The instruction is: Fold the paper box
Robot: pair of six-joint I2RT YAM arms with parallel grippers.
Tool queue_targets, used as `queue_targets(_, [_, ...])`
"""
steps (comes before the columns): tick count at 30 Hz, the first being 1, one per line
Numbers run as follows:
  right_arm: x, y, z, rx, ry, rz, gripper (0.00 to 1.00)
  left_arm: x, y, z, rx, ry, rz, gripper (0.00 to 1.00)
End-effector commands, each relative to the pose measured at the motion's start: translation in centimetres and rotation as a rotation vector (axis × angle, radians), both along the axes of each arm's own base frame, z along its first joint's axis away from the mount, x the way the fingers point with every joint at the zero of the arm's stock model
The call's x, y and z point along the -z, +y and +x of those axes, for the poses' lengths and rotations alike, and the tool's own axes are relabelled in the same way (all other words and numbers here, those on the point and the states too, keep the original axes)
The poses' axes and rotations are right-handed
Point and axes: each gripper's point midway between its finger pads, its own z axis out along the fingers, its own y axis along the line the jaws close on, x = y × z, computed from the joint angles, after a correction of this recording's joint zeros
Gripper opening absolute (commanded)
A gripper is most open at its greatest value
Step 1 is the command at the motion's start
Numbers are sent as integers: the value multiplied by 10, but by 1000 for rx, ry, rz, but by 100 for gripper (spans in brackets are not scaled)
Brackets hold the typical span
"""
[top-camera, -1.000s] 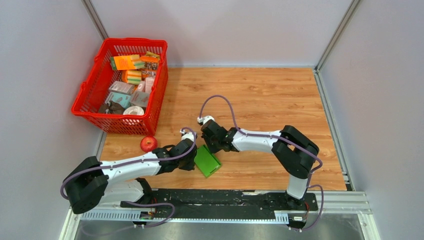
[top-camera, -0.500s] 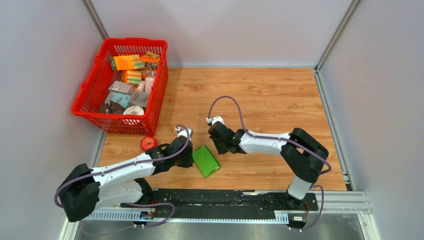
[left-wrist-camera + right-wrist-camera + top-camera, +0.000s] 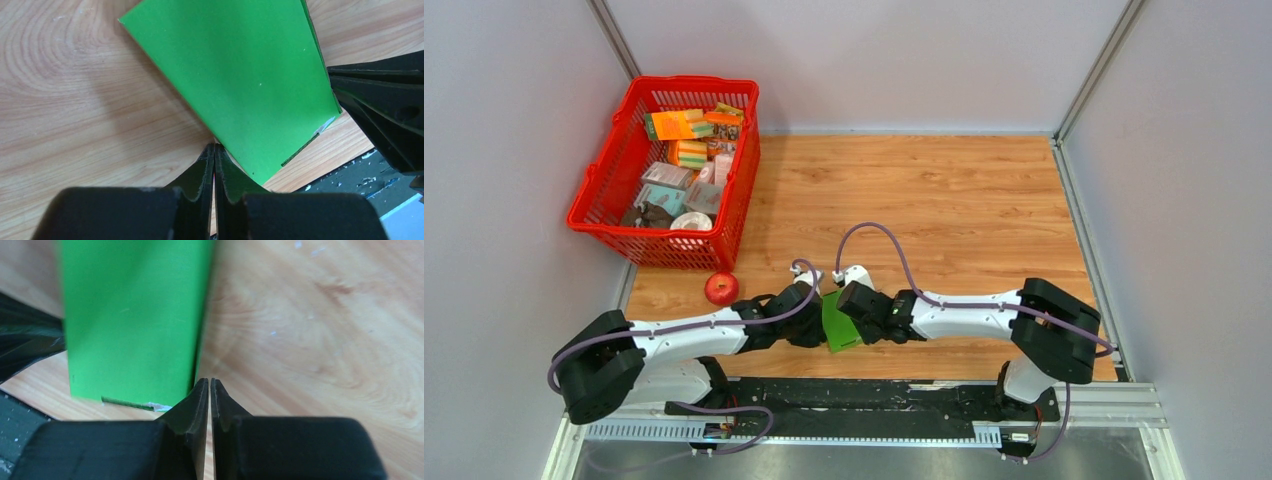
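The paper box [image 3: 835, 335] is a bright green folded card lying on the wooden table near the front edge, between my two grippers. My left gripper [image 3: 816, 322] is shut and empty, its tips touching the box's left edge. My right gripper [image 3: 852, 318] is shut and empty, its tips against the box's right edge. In the left wrist view the box [image 3: 235, 75] fills the top, with my shut left gripper [image 3: 214, 146] at its lower edge. In the right wrist view the box [image 3: 130, 320] lies left of my shut right gripper [image 3: 209, 381].
A red basket [image 3: 599, 190] full of small packages stands at the back left. A red apple [image 3: 721, 288] lies left of the left gripper. The black mounting rail [image 3: 874, 395] runs along the near edge. Grey walls close in both sides.
Both grippers have moved in to the box from either side, the right one coming nearer. The box now looks narrower, pressed between them.
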Motion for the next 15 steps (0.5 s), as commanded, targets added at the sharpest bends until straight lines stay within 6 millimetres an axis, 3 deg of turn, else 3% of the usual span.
queue_targets(1, [-25, 40, 4, 16, -39, 110, 9, 2, -12, -1, 5, 18, -18, 8])
queue_targets(5, [-31, -1, 14, 95, -99, 41, 11, 1, 0, -4, -16, 1, -16, 9])
queue_targets(7, [-29, -21, 16, 128, -98, 30, 17, 1, 11, -4, -32, -12, 10, 11])
queue_targets(8, [-38, -25, 17, 141, -107, 62, 19, -1, 19, -6, -35, -19, 26, 15])
queue_targets(10, [-37, -33, 18, 162, -83, 84, 24, -4, 28, -3, -52, -46, 48, 20])
queue_targets(15, [-50, -22, 23, 162, 34, 294, 34, -26, 37, 1, -103, -49, -50, 34])
